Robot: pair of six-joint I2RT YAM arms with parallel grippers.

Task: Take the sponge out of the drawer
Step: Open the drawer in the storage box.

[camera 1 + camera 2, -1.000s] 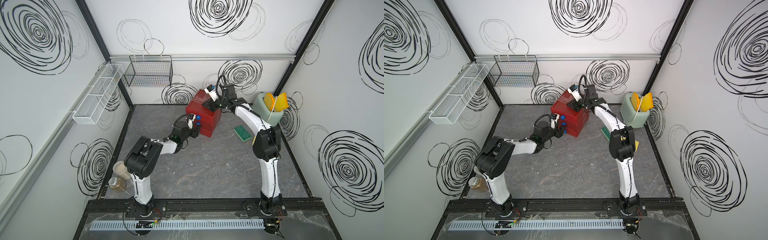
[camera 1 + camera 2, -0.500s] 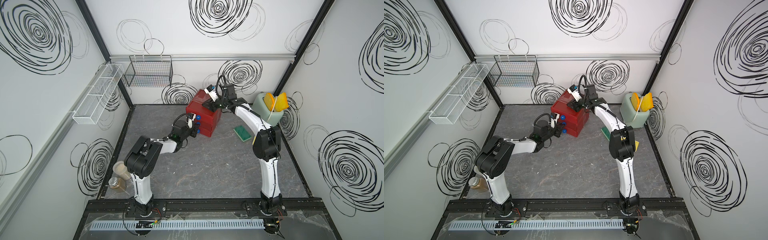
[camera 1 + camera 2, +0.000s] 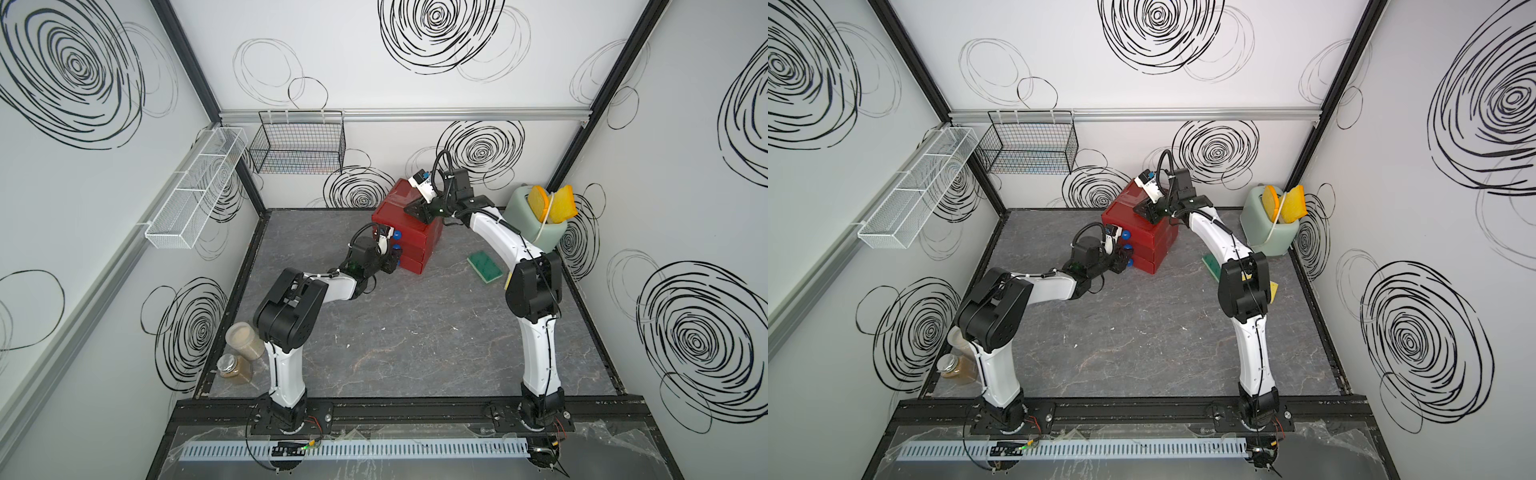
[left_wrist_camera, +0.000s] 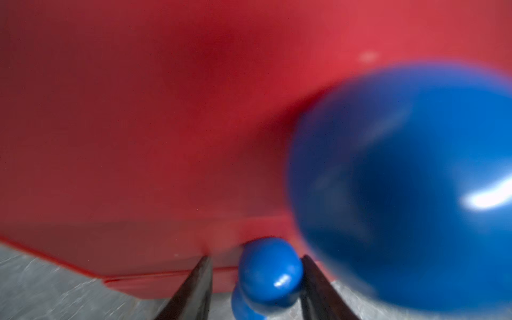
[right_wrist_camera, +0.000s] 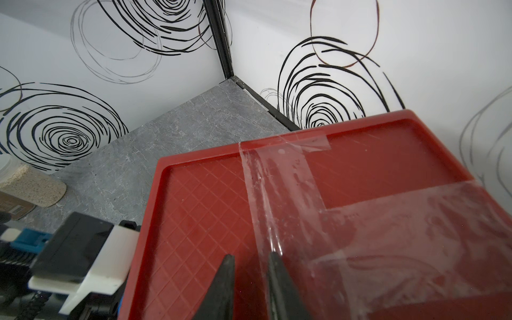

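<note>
Sponge (image 3: 484, 268) far frm both | L gripper (image 4: 255, 257) apart round knob (image 4: 270, 273) | R gripper (image 5: 250, 256) slightly apart

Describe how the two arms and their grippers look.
The left arm and right arm have white shells, black joints and looping black cables. The left gripper and right gripper have dark tapered fingers. Each wrist carries a white-and-blue camera mount.

This is a robotics lab test cell. White wall panels (image 3: 415, 62) scribbled with black spirals and black posts (image 3: 195, 70) box in a grey tabletop (image 3: 415, 332). At the bottom of the picture a left arm (image 3: 286, 374) and a right arm (image 3: 536, 353) are bolted to a black rail (image 3: 415, 409). Kitchen props stand around: toaster (image 3: 536, 224) at right, jars (image 3: 243, 338) lower left, red drawer unit (image 3: 415, 239) at centre, and a black wire basket (image 3: 299, 149) upper left.
</note>
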